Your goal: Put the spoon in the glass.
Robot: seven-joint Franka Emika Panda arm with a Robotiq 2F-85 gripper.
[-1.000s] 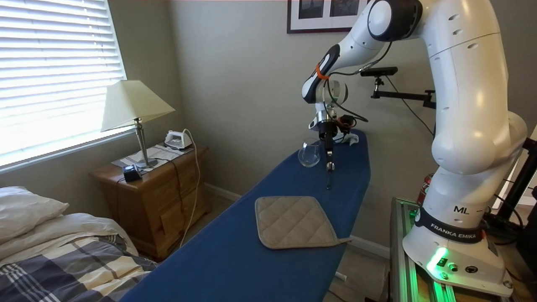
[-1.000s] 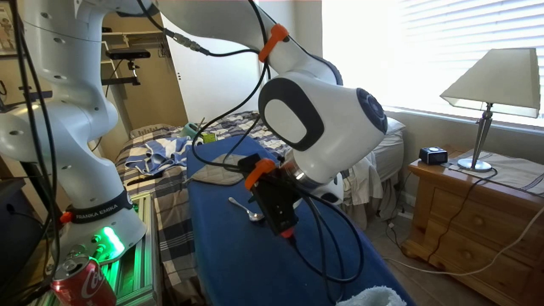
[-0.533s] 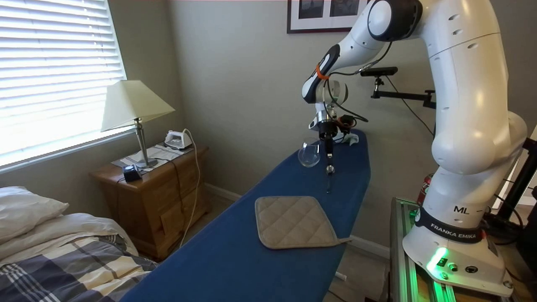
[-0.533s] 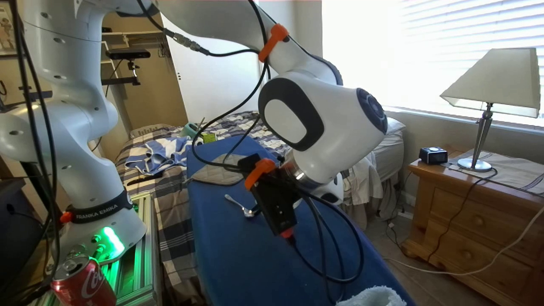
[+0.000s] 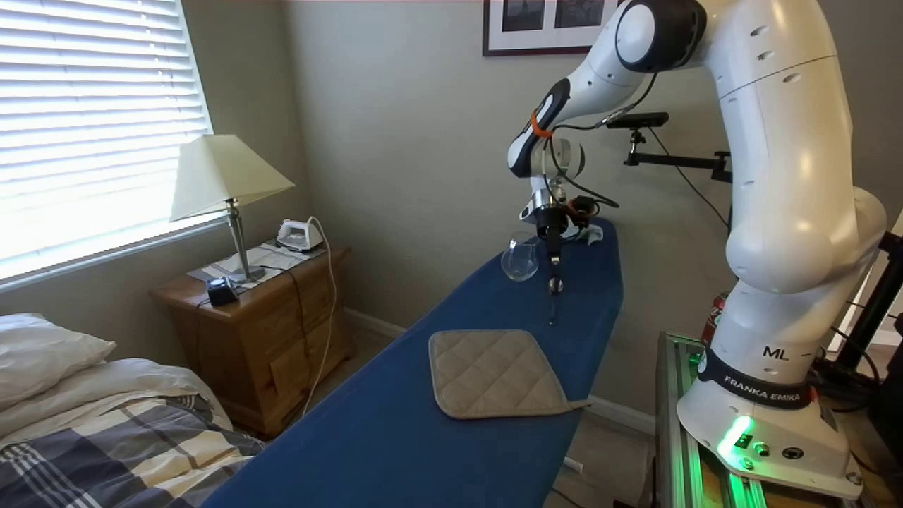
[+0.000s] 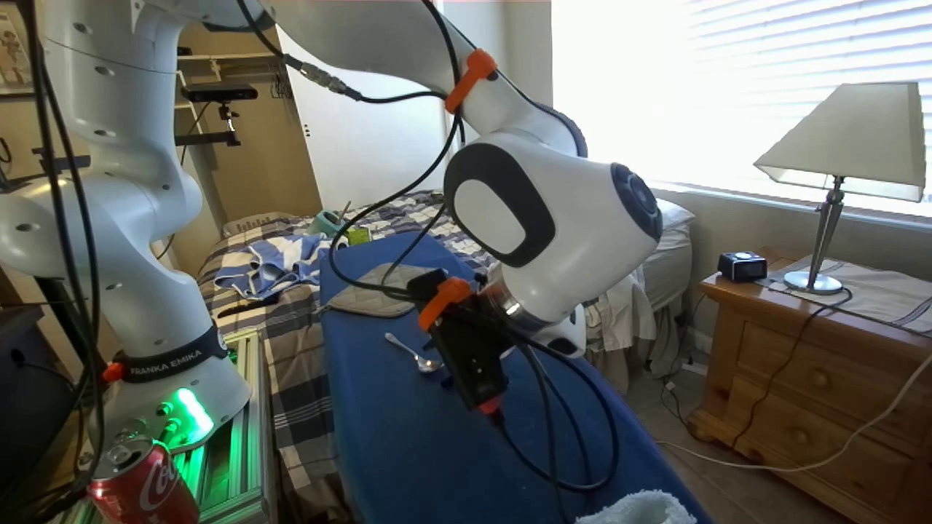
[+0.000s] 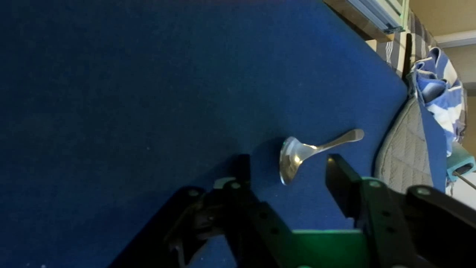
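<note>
The metal spoon [image 7: 299, 152] lies on the blue ironing board, its bowl toward my gripper and its handle toward the grey quilted pad. It also shows in both exterior views [image 5: 555, 286] [image 6: 427, 364]. My gripper [image 7: 288, 163] is open and empty. In the wrist view the spoon's bowl appears between the two fingers, just past the tips; I cannot tell the exact height gap. The clear round glass [image 5: 520, 261] stands on the board beside the gripper in an exterior view. The glass is out of the wrist view.
The quilted pad [image 5: 497, 374] lies on the blue board [image 5: 395, 437] beyond the spoon's handle. A white cloth [image 6: 641, 509] lies at the board's narrow end. A nightstand [image 5: 254, 339] with a lamp stands off the board. A Coke can [image 6: 144, 484] stands by the robot base.
Between one second and half a second ago the spoon shifted a little toward the quilted pad. Since then it lies still, while the arm's wrist has moved slightly. The glass has not moved.
</note>
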